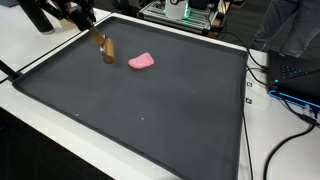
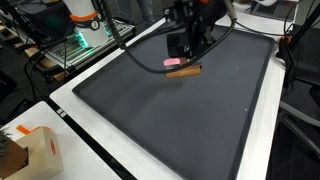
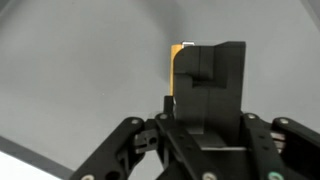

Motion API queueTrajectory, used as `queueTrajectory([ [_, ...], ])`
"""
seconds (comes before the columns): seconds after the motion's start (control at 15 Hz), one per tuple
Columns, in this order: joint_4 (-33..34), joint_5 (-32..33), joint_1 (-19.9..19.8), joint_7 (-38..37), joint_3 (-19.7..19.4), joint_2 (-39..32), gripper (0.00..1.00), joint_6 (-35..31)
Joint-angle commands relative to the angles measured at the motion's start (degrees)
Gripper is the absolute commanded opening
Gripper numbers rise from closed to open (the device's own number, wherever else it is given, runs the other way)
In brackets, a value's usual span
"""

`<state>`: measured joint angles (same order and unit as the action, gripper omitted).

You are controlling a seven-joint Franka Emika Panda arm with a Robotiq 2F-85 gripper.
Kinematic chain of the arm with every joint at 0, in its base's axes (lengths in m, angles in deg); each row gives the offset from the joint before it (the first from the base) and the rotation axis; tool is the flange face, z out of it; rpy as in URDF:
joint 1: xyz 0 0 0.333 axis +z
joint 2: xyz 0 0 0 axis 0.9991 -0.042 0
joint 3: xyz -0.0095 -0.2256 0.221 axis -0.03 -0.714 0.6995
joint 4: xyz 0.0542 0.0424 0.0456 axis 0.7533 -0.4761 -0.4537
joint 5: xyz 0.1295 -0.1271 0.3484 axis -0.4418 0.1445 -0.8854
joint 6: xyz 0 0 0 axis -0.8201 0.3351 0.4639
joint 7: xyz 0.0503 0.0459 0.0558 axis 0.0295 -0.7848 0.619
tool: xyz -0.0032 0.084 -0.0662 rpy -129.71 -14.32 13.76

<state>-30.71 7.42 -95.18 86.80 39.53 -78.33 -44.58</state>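
My gripper (image 1: 97,38) is at the far left corner of a large dark mat (image 1: 150,120). Its black fingers (image 3: 205,75) are shut on a tan wooden roller (image 1: 106,48). In the wrist view only a yellow-orange edge of the roller (image 3: 175,65) shows beside the fingers. The roller (image 2: 184,71) lies level just under the gripper (image 2: 186,60) and well clear of the mat (image 2: 180,120). A small pink piece (image 1: 142,61) lies on the mat a little to the side of the roller, and in an exterior view this pink piece (image 2: 172,63) sits right behind it.
The mat covers most of a white table (image 1: 40,55). A laptop (image 1: 295,75) and cables lie off one side, and an equipment rack (image 1: 185,12) stands behind. A cardboard box (image 2: 30,150) sits at a table corner.
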Motion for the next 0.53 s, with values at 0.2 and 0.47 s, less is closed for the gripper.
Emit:
queueTrajectory([
  [0.2,-2.14,12.81,6.2,6.33,2.35,1.63,0.23,-1.6],
  [0.47,-3.48,17.48,9.71,8.69,3.89,2.17,0.23,-1.6],
])
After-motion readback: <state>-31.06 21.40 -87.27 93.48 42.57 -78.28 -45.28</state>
